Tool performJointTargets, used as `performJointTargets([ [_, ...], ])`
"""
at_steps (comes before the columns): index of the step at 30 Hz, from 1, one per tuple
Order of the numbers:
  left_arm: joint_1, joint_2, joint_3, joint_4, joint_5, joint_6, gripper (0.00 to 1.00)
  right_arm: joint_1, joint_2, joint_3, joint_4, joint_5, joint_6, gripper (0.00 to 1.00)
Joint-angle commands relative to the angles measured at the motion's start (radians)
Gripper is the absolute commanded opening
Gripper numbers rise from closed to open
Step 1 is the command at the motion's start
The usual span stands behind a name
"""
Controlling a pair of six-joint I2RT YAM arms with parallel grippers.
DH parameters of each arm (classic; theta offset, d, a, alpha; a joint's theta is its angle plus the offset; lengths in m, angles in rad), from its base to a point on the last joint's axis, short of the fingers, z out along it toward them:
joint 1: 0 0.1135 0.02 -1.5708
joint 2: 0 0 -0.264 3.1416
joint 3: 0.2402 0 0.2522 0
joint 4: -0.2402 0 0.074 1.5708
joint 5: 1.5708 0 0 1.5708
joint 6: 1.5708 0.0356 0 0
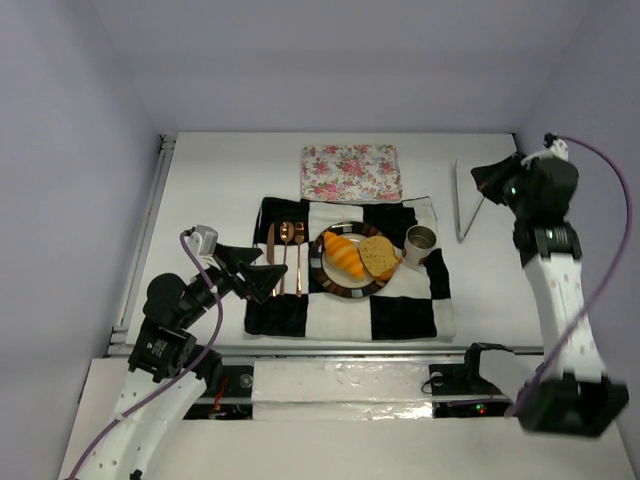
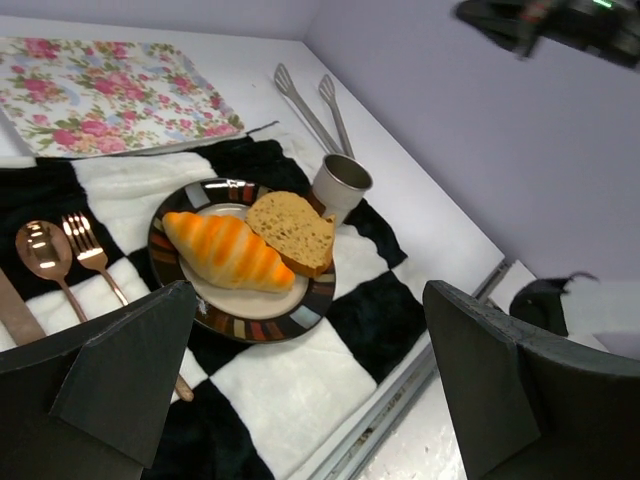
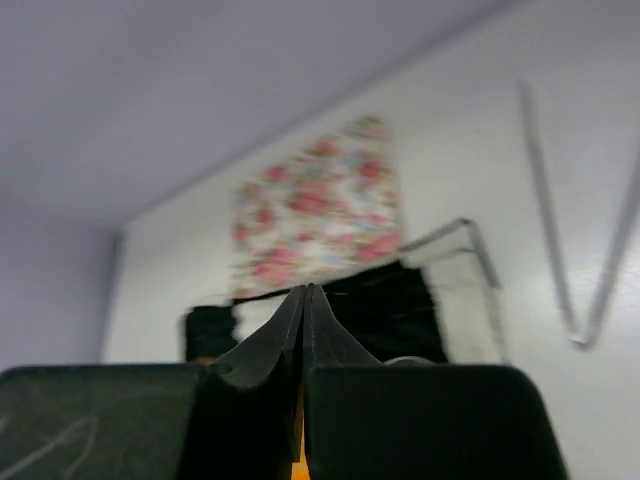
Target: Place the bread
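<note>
The bread lies on a striped-rim plate [image 1: 330,283] in the middle of a black-and-white checked mat [image 1: 400,315]: an orange-yellow ridged croissant [image 1: 343,256] and, to its right and touching it, a golden-brown toasted slice [image 1: 379,255]. The left wrist view shows the croissant [image 2: 228,250] and the slice [image 2: 290,229] on the plate [image 2: 250,322]. My left gripper [image 1: 265,276] hovers at the mat's left side, open and empty [image 2: 310,385]. My right gripper [image 1: 484,178] is raised at the far right, away from the plate, its fingers pressed together on nothing [image 3: 306,292].
A knife, spoon [image 1: 287,235] and fork [image 1: 299,250] lie left of the plate. A metal cup [image 1: 419,243] stands right of it. A floral napkin [image 1: 351,171] lies behind the mat. Metal tongs [image 1: 467,205] rest at the far right.
</note>
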State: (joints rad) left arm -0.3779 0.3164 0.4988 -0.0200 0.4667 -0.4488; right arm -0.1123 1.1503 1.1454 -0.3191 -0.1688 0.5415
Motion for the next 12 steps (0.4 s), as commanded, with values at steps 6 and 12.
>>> performJointTargets([
  [6,0.004,-0.013,0.02,0.022,-0.083,0.01,0.98,0.046,-0.449,-0.323,0.172,-0.463,0.189,0.0],
  [12,0.004,0.035,0.015,0.022,-0.092,0.006,0.96,0.112,-0.495,-0.357,0.057,-0.511,0.144,0.0],
])
